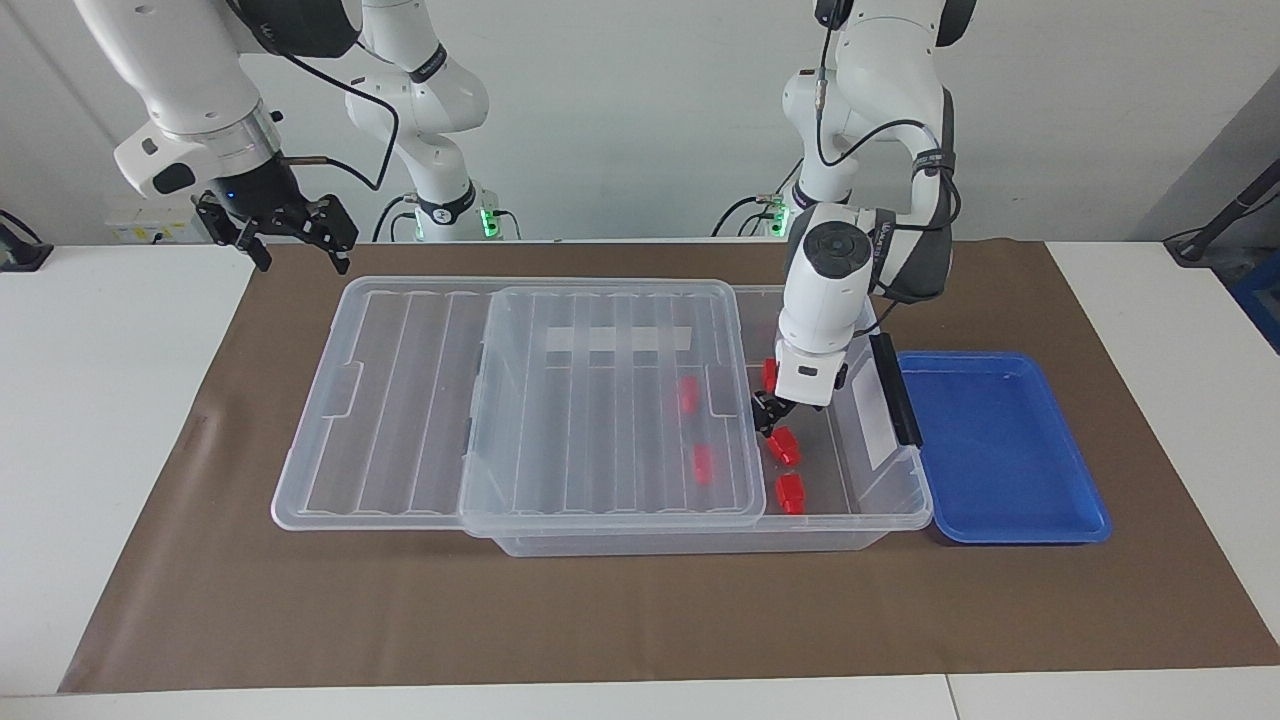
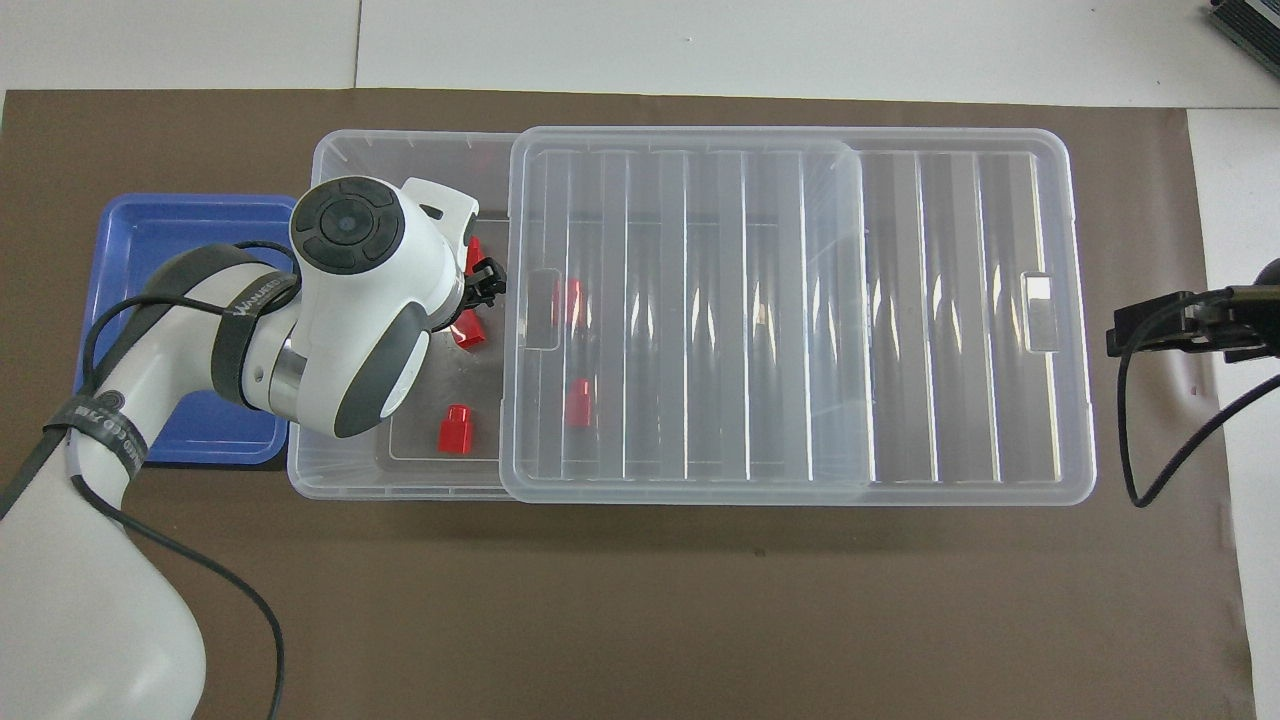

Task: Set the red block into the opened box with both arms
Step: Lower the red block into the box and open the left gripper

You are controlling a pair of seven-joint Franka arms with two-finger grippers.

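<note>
My left gripper (image 1: 764, 418) empty with jaws apart above the red block (image 1: 784, 446) in the box (image 1: 905, 500), block's long axis slanted across the box floor, my right gripper (image 1: 290, 236) waiting wide.
</note>
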